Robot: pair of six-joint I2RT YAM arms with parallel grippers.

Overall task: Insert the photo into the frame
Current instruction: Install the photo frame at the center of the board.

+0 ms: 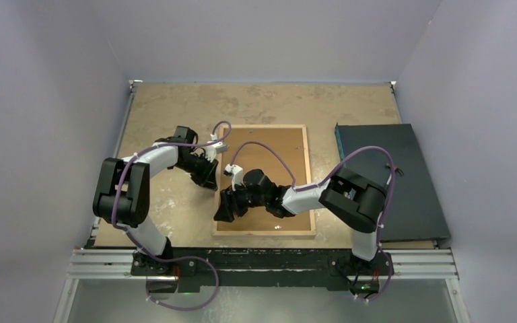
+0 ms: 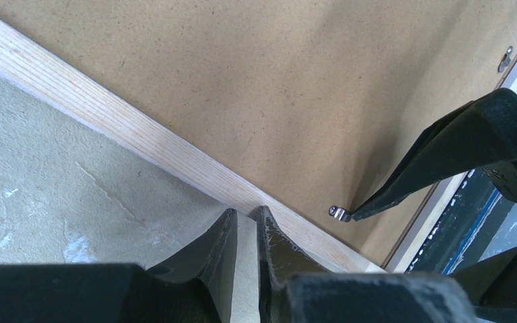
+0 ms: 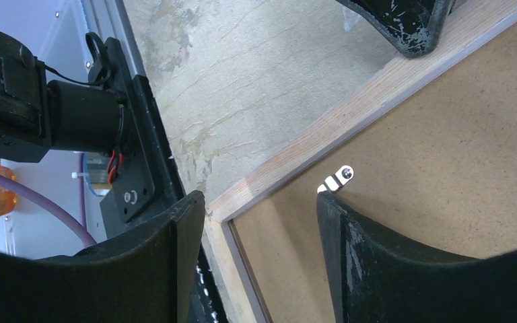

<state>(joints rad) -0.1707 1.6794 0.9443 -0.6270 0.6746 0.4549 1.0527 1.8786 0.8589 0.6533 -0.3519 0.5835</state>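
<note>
**Top view.** The frame (image 1: 309, 175) lies flat, back up, at the centre of the surface (image 1: 175, 108). Its thin light-wood rails enclose a plain brown backing board (image 1: 289, 141). The near rail runs just beside the surface's 6 o'clock edge. At 3 o'clock a dark mat (image 1: 390, 188) lies near the frame but apart from it, with a strip of surface between them. Bare tan surface shows at 12 and 9 o'clock of the frame. The left claw (image 1: 210, 176) sits at the 9 o'clock rail and the right claw (image 1: 225, 212) at the 7 o'clock corner.

**Left wrist view.** The rail (image 2: 141, 138) crosses from 10 to 5 o'clock, pale with fine straight grain. The speckled board (image 2: 276, 81) lies on one side and the mottled surface (image 2: 54, 182) on the other. The left claw (image 2: 246, 219) has its fingers drawn nearly together, only a thin slit between them, gripping nothing. Its tips are at the rail's outer edge. One right-claw finger (image 2: 458, 148) reaches in from 3 o'clock, its tip touching a small metal tab (image 2: 338, 214) on the board. A second tab (image 2: 505, 59) sits by the far rail at 2 o'clock.

**Right wrist view.** The right claw (image 3: 259, 202) is spread wide and holds nothing. It straddles the frame's corner: one finger (image 3: 182, 249) stands outside the rail (image 3: 350, 120), the other on the board (image 3: 444, 168) with its tip against the tab (image 3: 340, 178). At 1 o'clock the left claw's tip rests on the rail.
</note>
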